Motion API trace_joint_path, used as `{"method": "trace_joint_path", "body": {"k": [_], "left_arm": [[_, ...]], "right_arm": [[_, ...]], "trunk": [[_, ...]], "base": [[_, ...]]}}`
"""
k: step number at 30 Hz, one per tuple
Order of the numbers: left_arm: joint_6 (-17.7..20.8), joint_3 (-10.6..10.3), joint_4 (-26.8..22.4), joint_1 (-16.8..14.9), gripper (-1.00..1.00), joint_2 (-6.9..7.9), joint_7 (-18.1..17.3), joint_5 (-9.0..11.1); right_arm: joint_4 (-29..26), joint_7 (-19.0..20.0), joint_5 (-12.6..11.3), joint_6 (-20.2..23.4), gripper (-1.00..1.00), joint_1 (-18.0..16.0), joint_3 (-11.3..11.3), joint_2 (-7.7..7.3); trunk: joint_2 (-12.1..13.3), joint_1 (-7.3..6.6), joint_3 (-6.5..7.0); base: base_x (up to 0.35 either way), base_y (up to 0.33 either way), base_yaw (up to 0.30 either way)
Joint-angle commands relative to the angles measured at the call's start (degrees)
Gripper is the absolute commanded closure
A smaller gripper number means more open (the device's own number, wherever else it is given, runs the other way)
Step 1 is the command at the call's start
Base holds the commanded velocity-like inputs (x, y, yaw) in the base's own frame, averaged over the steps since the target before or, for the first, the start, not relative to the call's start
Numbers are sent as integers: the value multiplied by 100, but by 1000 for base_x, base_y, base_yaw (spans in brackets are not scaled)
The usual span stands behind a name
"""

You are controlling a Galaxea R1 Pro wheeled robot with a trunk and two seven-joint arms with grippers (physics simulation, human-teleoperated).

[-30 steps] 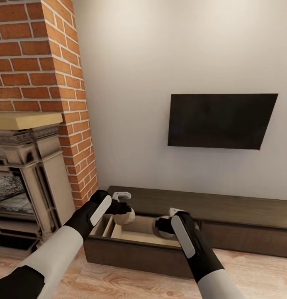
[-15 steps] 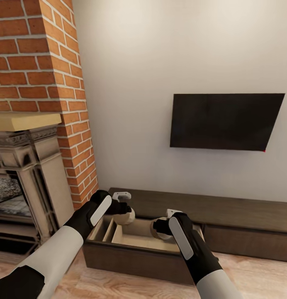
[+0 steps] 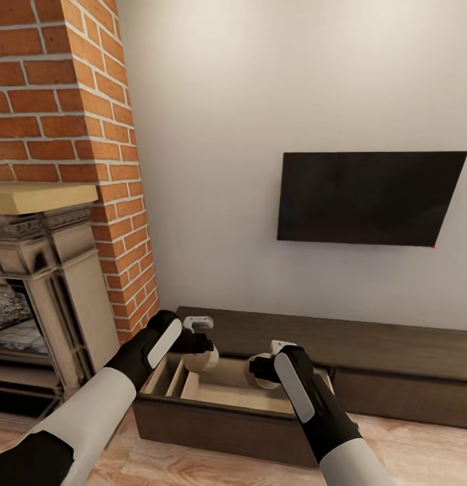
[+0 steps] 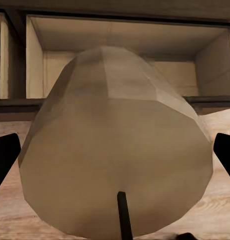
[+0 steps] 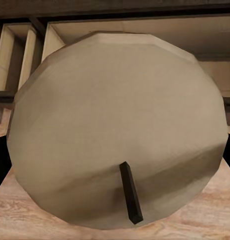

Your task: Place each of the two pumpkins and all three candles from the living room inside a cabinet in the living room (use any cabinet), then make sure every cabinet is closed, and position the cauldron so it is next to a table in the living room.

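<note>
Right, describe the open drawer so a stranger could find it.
Below the wall-mounted TV runs a long dark cabinet. At its end nearest the brick chimney, one drawer stands pulled out. Its pale wood interior with dividers sets it apart from the shut dark fronts.

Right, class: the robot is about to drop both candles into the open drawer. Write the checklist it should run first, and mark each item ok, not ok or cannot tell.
1. Drawer of the cabinet pulled open: ok.
2. Left pincer holds a candle: ok, it sits between the fingers.
3. Right pincer holds a candle: ok.
4. Both candles over the drawer's opening: ok in the head view, though the exact depth is hard to judge.
5. Free room in the drawer below: ok, bare compartments show in both wrist views.
6. Pumpkins already stowed: cannot tell.
</note>
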Motion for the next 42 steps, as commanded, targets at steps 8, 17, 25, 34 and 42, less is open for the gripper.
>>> {"method": "trace_joint_path", "body": {"k": [8,17,25,34,42], "left_arm": [[296,-8,355,-10,100,-3,112,62],[350,-7,729,-10,100,-7,51,59],[349,-4,785,-10,100,-5,48,52],[344,-7,771,-10,100,-8,48,49],[348,-5,763,-10,100,-4,42,46]], "right_arm": [[-5,-60,-64,6,100,-7,7,-4],[-5,-60,-64,6,100,-4,7,-4],[-5,-57,-64,6,100,-9,7,-4],[-5,-51,-64,10,100,-5,7,-9],[-5,-49,-64,15,100,-6,7,-12]], "trunk": [[-5,1,-7],[-5,1,-7],[-5,1,-3],[-5,1,35],[-5,1,58]], "base": [[134,0,0],[28,0,0],[77,0,-21],[4,2,-230],[0,80,-181]]}}
